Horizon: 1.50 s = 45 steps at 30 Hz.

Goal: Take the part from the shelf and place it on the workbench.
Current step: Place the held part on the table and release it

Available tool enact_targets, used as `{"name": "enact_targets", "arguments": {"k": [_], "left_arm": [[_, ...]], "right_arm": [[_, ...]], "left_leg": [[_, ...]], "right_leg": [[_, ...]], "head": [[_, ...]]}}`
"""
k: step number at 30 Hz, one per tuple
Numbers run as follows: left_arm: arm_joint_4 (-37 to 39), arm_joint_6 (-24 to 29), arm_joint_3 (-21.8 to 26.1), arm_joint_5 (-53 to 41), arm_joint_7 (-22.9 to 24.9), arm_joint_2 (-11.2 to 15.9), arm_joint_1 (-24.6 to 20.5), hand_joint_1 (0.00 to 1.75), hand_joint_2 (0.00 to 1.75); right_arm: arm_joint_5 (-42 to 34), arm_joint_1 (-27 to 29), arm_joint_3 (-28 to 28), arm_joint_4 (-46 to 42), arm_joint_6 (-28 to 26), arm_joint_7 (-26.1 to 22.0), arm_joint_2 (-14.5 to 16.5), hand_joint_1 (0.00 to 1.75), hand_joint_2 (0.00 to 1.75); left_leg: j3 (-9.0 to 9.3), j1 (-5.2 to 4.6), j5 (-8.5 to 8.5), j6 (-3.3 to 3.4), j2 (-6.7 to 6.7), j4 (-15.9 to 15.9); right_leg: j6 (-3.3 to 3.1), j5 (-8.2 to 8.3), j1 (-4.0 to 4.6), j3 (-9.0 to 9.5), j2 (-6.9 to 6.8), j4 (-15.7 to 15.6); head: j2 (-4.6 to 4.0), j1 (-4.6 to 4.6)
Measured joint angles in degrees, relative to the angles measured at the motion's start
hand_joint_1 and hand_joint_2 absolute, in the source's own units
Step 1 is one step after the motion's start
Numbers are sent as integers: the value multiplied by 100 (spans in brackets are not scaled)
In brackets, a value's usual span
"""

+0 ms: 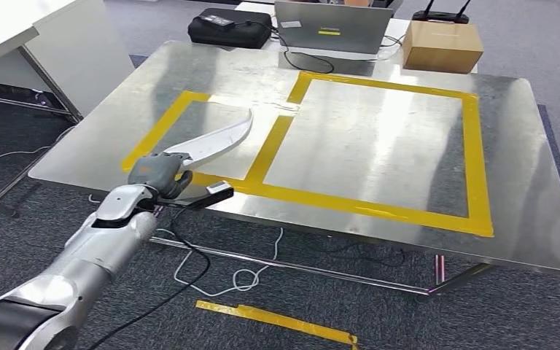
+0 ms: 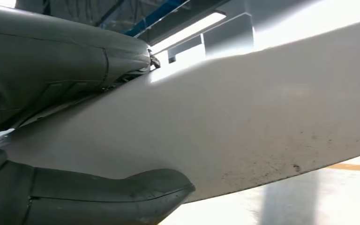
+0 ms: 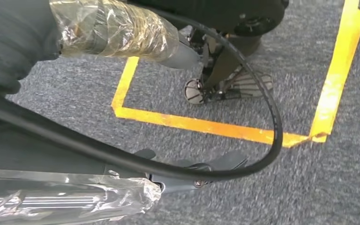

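The part [image 1: 219,140] is a long, white, curved blade. My left hand [image 1: 159,173] grips it at its near end, at the front left edge of the metal workbench [image 1: 379,138]. The blade reaches out over the small yellow-taped rectangle [image 1: 162,127]; I cannot tell whether it touches the surface. In the left wrist view the part [image 2: 243,126] is close up, with my thumb [image 2: 108,197] under it and my fingers [image 2: 65,51] over it. My right hand [image 3: 192,168] hangs over the carpet, partly behind a black cable, and how its fingers lie is unclear.
A larger yellow-taped rectangle [image 1: 474,146] covers the right of the bench. Behind it stand a laptop [image 1: 333,27], a cardboard box [image 1: 441,45] and a black case [image 1: 230,28]. A white table [image 1: 14,29] is at far left. Cables and a yellow tape strip [image 1: 277,321] lie on the floor.
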Motion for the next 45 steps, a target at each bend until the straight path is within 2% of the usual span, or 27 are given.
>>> {"name": "enact_targets", "arguments": {"k": [9,18,22,25,29,36,40,43,45], "left_arm": [[1134,-561,-291,-975,771,-1,-882,175,175],[1688,-830,-393,-1109,924,-19,-1199,175,175],[1792,-872,-421,-1117,948,-39,-1238,0,175],[1847,-912,-433,-1125,989,-50,-1269,0,175],[1906,-692,-431,-1107,961,-86,-1293,0,0],[1929,-73,-324,-911,449,-268,-1282,0,0],[1872,398,-240,-643,-41,-370,-1203,0,0],[1524,840,-138,-208,-655,-443,-919,0,0],[1032,1004,-95,94,-1004,-469,-566,0,0]], "right_arm": [[151,-23,64,27,45,-14,0,0,175],[214,-25,137,61,45,-14,0,0,175],[220,-25,140,67,45,-14,0,0,0],[232,-25,143,69,44,-14,0,0,0],[246,-25,146,70,7,-17,0,0,0],[274,-25,146,72,-31,-29,3,0,0],[277,-23,146,80,-36,-36,8,0,0],[229,-18,146,88,-52,-32,23,0,0],[198,-2,140,92,-72,-18,39,0,0]], "left_leg": [[-5,0,8,-11,0,0],[-11,0,10,-15,0,0],[-14,0,11,-17,0,0],[-14,0,11,-17,0,0],[-14,0,11,-17,-1,0],[-17,0,11,-17,-1,0],[-17,-1,11,-17,-1,0],[-17,-1,11,-17,-1,0],[-17,-1,9,-18,-1,0]], "right_leg": [[-6,4,0,-10,0,14],[-6,4,-1,-20,0,20],[-6,4,-1,-23,0,21],[-6,4,-1,-24,0,22],[-6,4,-1,-24,-1,22],[-6,4,-2,-24,-1,22],[-6,4,-3,-25,-2,22],[-6,4,-3,-25,-1,22],[-6,3,-3,-26,1,22]], "head": [[0,1],[0,0],[0,0],[0,1],[0,1],[0,1],[0,0],[0,0],[0,0]]}}
